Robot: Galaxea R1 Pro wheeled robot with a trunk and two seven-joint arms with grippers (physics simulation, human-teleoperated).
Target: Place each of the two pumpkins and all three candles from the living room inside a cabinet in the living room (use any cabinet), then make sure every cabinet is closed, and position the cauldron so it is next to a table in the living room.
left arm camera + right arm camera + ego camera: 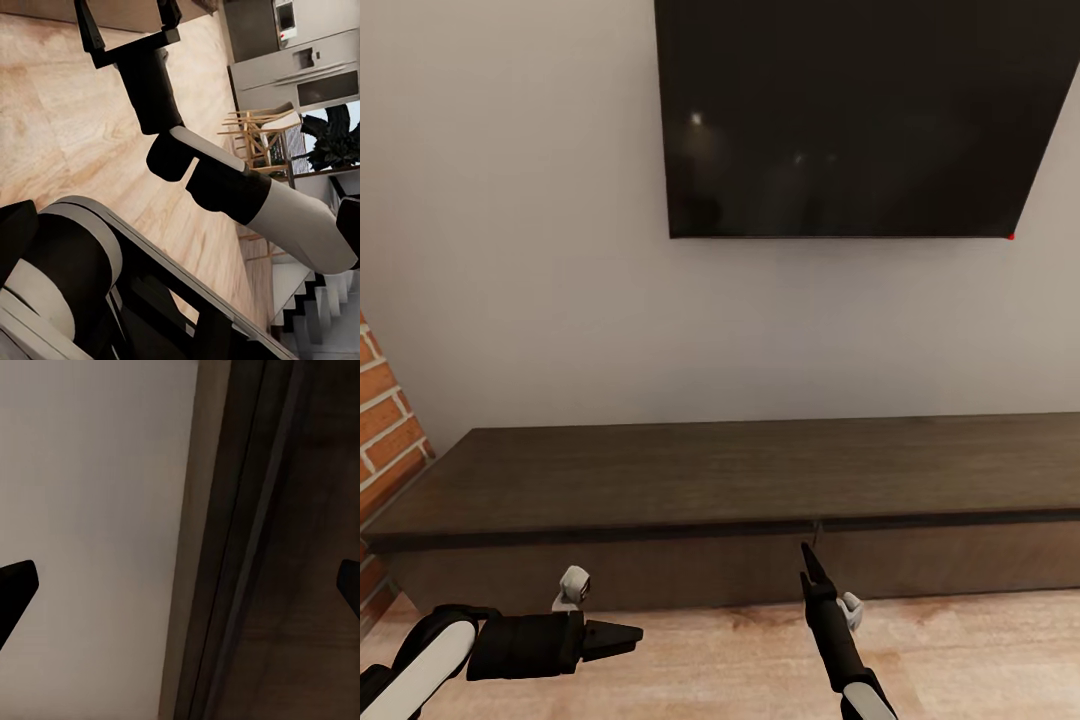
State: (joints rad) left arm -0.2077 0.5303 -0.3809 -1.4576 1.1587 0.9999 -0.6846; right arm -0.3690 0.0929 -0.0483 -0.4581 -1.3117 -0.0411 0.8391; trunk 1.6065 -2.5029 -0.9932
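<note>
While I face the wall, the cabinet (740, 480) runs across the head view from 9 to 3 o'clock, long, low, dark brown, its fronts flush with no drawer out. Black TV (860, 115) hangs on the grey wall at 12 to 1 o'clock above it. Brick wall (385, 420) at 9 o'clock, wood floor (710, 660) along 6.

My right gripper (810, 553) sits at about 5 o'clock, arm reaching up from the bottom edge, tips pointing at the cabinet's front just under the top edge, near or touching, can't tell which. In the right wrist view the fingertips (16, 585) stand at opposite edges, spread wide, nothing between them, cabinet edge (247, 547) close ahead.

My left gripper (618, 636) is at 7 o'clock, low over the floor, pointing toward 3 o'clock, fingers spread wide, holding nothing. Left wrist view catches my right gripper (127, 26) open at the cabinet, kitchen behind.
</note>
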